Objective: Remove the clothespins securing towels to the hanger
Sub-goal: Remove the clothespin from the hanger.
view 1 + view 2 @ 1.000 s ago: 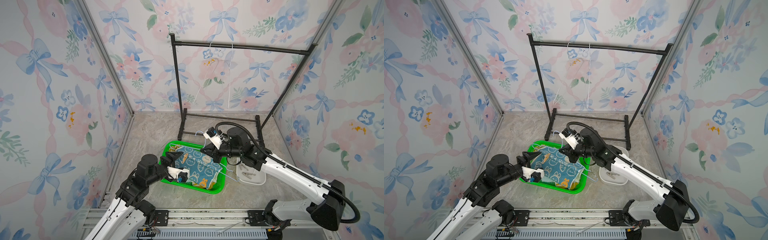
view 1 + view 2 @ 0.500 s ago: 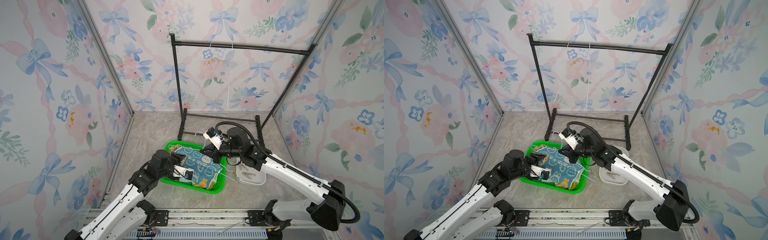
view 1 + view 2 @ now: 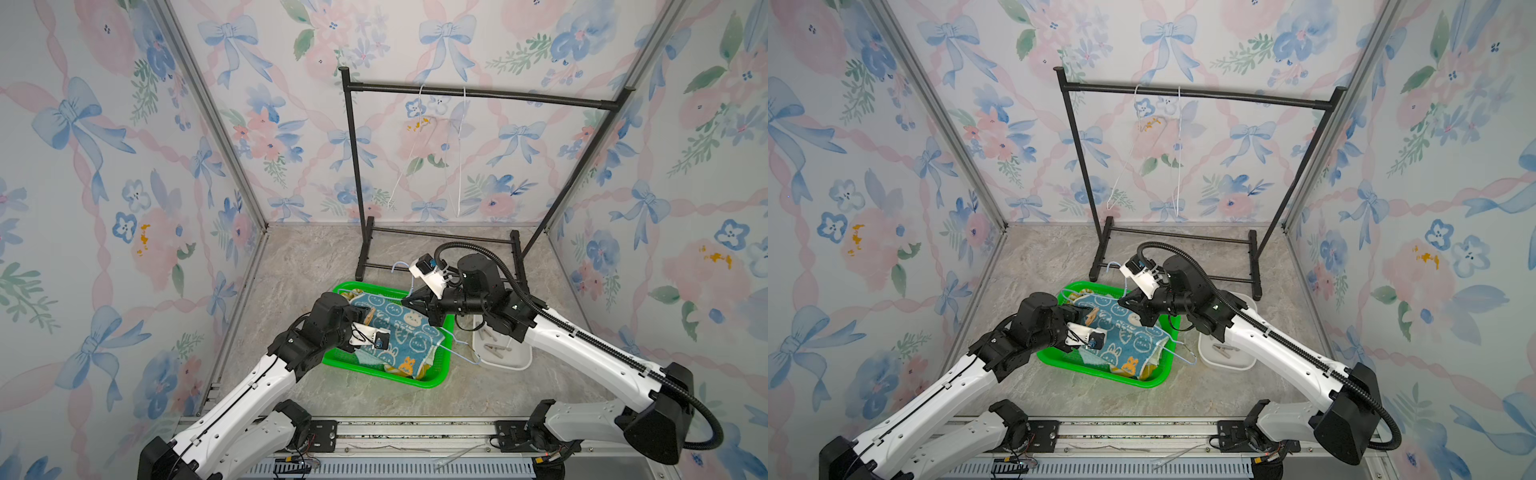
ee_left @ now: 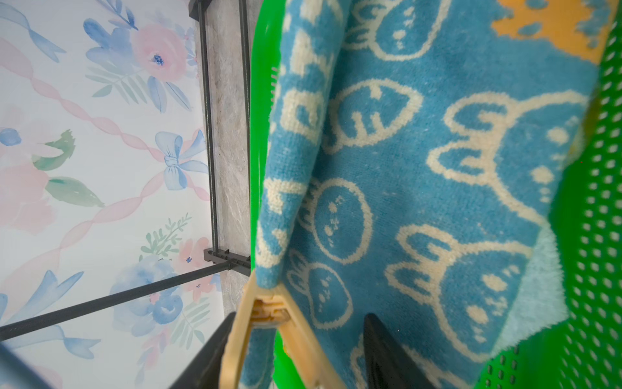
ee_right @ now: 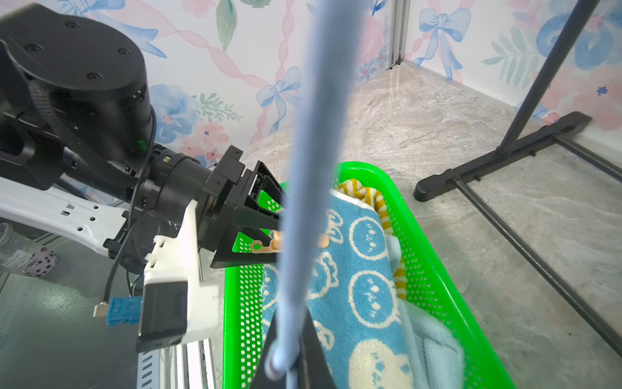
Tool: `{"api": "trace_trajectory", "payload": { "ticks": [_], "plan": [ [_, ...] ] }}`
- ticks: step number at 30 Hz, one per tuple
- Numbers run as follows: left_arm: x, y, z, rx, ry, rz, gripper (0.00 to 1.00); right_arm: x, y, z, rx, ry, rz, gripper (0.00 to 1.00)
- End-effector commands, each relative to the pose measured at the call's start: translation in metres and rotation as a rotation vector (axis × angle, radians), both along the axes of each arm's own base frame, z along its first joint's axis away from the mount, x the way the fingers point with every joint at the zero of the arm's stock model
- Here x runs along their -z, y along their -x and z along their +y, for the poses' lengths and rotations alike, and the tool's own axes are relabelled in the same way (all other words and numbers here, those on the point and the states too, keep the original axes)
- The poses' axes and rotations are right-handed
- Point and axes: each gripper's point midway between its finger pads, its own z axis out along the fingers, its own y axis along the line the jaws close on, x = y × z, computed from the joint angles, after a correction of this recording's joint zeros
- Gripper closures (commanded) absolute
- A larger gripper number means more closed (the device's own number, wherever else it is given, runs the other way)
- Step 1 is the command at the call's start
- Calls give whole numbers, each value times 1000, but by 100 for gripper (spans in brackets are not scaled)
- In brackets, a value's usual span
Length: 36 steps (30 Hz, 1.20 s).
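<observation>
Three towels lie heaped in the green basket (image 3: 432, 380), with the blue bunny towel (image 3: 399, 332) (image 4: 437, 168) on top. Under it show the yellow-striped towel (image 5: 373, 198) and the pale teal one (image 5: 434, 343). A tan clothespin (image 4: 269, 306) (image 3: 1090, 318) grips the bunny towel's edge. My left gripper (image 4: 299, 318) (image 3: 363, 315) is open around this clothespin's legs. One finger touches a leg; the other stands apart. My right gripper (image 5: 291, 323) (image 3: 409, 300) is shut on the pale blue hanger (image 5: 313, 134), which runs across the basket.
A white tray (image 3: 515, 361) right of the basket holds loose clothespins (image 3: 494, 347). The black rack (image 3: 353, 166) stands behind, its foot bars close to the basket's far side. Two white hangers (image 3: 461, 145) dangle from its top bar. Patterned walls close in on both sides.
My left arm has reached forward over the basket. Its jaws have come around the tan clothespin and narrowed. The right arm has held still with the hanger.
</observation>
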Motion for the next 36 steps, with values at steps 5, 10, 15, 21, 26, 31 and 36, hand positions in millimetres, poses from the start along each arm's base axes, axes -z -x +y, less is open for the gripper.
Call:
{"api": "trace_trajectory", "payload": {
  "ticks": [5, 10, 15, 21, 26, 31, 36],
  "plan": [
    [-13, -5, -5, 4, 14, -29, 61, -7, 4, -4, -7, -32, 8, 100],
    [-12, -4, -7, 12, 22, -22, 73, -6, 2, -5, -3, -32, 15, 100],
    [-26, -8, -10, 14, 40, -46, 84, -3, -1, -6, 10, -30, 26, 100],
    [-27, -5, -11, 25, 49, -44, 91, -2, -4, -8, 23, -25, 31, 100],
    [-32, -2, -14, 44, 73, -49, 93, 3, -9, -9, 44, -5, 35, 100],
    [-38, 3, -15, 58, 99, -58, 96, 7, -17, -11, 71, 9, 34, 100],
    [-46, 6, -15, 57, 130, -67, 100, 9, -22, -11, 81, 12, 31, 100]
  ]
}}
